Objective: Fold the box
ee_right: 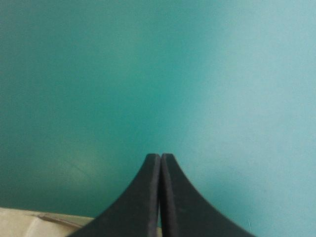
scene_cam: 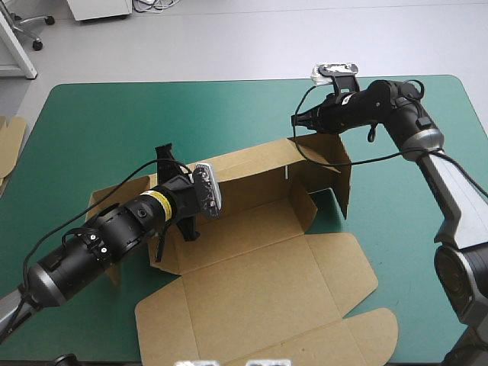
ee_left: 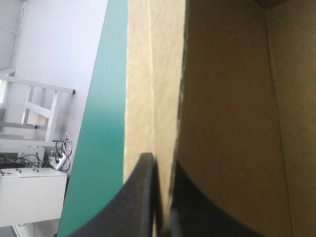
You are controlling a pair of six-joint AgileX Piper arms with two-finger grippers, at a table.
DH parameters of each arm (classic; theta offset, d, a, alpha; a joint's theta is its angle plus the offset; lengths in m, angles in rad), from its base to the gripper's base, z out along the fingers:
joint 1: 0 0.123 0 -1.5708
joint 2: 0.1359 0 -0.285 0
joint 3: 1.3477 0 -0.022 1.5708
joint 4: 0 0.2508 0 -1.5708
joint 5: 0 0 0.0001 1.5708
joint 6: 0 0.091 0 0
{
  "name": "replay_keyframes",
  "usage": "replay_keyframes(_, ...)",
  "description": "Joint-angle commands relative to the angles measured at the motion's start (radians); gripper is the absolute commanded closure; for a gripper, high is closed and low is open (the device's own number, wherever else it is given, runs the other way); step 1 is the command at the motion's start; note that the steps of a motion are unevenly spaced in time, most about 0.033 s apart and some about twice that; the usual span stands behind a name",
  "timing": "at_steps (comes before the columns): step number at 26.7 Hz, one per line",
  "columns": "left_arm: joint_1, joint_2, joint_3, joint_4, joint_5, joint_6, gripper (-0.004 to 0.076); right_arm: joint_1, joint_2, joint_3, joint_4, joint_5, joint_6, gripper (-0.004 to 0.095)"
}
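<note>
Bright, even light falls from overhead across the tabletop point(scene_cam: 114, 130). The box point(scene_cam: 259, 290) throws only soft shadows: a dim patch on the teal-green beside its raised wall on the right arm's side, and a faint one under the left arm. In the left wrist view the wall's outer face is lit pale, while the inside beyond the left hand point(ee_left: 162, 160) lies in shade. Ahead of the right hand point(ee_right: 161, 155) the tabletop brightens gradually toward one side.

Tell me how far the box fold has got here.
Done: the box has far and right walls up. In hand: the left gripper is shut on a wall's edge; the right gripper, shut, holds nothing beside the far corner. Left: the lid lies flat, untucked.
</note>
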Motion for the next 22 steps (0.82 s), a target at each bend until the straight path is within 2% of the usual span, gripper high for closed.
replay_keyframes(1, -0.013, -0.002, -0.004, -0.082, 0.082, -0.029, 0.0738, -0.018, -0.05, -0.038, -0.016, 0.025, -0.012, 0.0942)
replay_keyframes(5, -0.013, -0.002, -0.004, -0.075, 0.082, -0.029, 0.0738, -0.077, -0.063, -0.038, -0.019, 0.123, -0.018, 0.0942)
replay_keyframes(22, -0.013, 0.034, -0.004, -0.033, 0.089, -0.029, 0.0738, -0.109, -0.075, -0.038, 0.067, 0.243, -0.075, 0.0941)
